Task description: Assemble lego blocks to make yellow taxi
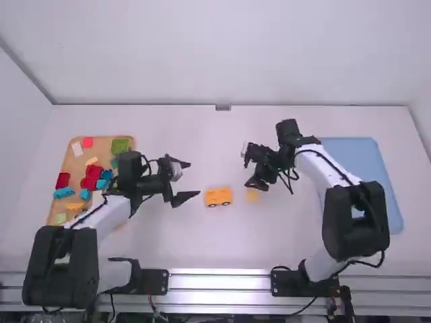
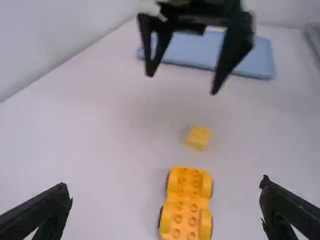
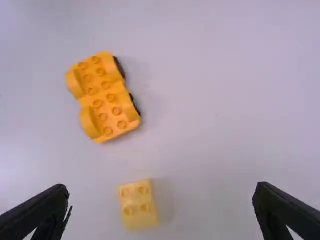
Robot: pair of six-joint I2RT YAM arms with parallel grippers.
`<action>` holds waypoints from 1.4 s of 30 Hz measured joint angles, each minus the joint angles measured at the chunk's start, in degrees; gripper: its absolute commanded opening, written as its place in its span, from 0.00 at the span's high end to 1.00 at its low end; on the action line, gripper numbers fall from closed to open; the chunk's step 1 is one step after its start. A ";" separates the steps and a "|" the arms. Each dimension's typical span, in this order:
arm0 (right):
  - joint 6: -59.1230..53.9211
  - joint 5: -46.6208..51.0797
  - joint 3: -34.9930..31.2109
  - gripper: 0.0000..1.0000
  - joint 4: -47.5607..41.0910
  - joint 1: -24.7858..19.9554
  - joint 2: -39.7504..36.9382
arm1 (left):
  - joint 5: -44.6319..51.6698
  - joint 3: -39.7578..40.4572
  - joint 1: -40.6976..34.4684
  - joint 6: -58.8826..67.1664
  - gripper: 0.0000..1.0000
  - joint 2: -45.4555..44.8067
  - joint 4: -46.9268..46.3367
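Left gripper (image 1: 195, 179) stands open, just left of the orange-yellow wheeled car base (image 1: 218, 196) on the table. Right gripper (image 1: 248, 169) is above the table near a small pale yellow block (image 1: 252, 194). The left wrist view has my left gripper (image 2: 166, 209) wide open, the studded car base (image 2: 187, 205) between and beyond its fingers, then the yellow block (image 2: 199, 137) and the other arm's open gripper. In the right wrist view my right gripper (image 3: 161, 209) is open; the block (image 3: 137, 204) lies below between its fingers, and the car base (image 3: 103, 97) farther off.
At the far left is a tan tray (image 1: 101, 149) of loose red, blue, green, orange and white blocks, partly behind the left arm. On the right lies a blue tray (image 1: 363, 158), partly covered by the right arm. A wall borders the table's far edge.
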 measured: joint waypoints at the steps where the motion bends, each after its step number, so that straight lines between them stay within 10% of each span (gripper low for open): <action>1: 0.70 -0.70 -1.66 0.02 2.82 -0.63 0.00 | 1.07 -0.11 0.02 0.72 0.01 1.22 0.87; 13: -1.29 -14.34 -24.22 0.02 32.83 -7.82 0.09 | 7.17 -0.11 -6.80 3.41 0.01 23.67 19.39; 23: -0.96 -23.47 -34.29 0.01 60.61 -11.30 10.86 | -3.39 -0.09 -10.36 0.26 0.01 25.05 20.26; 32: -4.90 -29.33 -30.99 0.22 58.40 -14.73 18.25 | -3.98 -0.11 -12.50 -0.81 0.01 26.34 21.14; 42: -17.16 -29.64 -21.57 0.41 31.58 -13.55 20.24 | -5.35 -0.09 -12.52 -1.03 0.01 26.36 19.52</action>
